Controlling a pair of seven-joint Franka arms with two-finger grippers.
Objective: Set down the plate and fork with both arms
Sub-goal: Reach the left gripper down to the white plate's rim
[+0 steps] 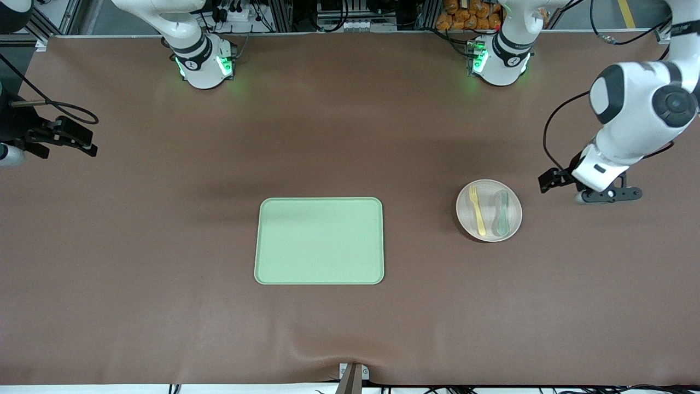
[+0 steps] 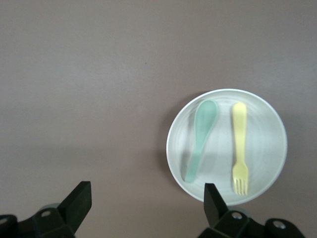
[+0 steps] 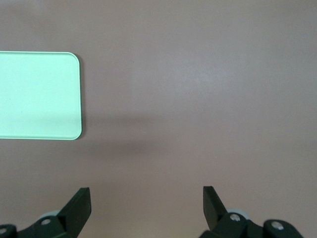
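In the front view, a brown bench (image 1: 164, 246) carries a light-green tray (image 1: 319, 241) near its middle. Toward the left arm's end of the bench, well apart from the tray, sits the plate (image 1: 489, 210), round and off-white. On it lie the fork (image 1: 477, 210), pale yellow, and a muted-green spoon (image 1: 502, 212), side by side and apart, both running lengthwise toward the front camera; the fork lies on the side of the plate toward the tray. The fork's tines point away from the front camera. The left tool (image 1: 593, 192) hangs over bare bench just beside the plate, toward the left arm's end. The right tool (image 1: 65, 139) hangs over the bench at the right arm's end, well apart from the tray, and that arm waits.

In the left wrist view, the left tool (image 2: 147, 201) has its two black fingers spread wide with nothing between them. The plate (image 2: 262, 148) lies flat on the bench (image 2: 89, 89), with the spoon (image 2: 200, 139) and the fork (image 2: 239, 148) lying parallel on it, not touching each other.

In the right wrist view, the right tool (image 3: 146, 203) is likewise spread wide and grasps nothing, over bare bench (image 3: 198, 89). Two rounded corners of the tray (image 3: 37, 94) show, lying flat on the bench with nothing on the part that shows.
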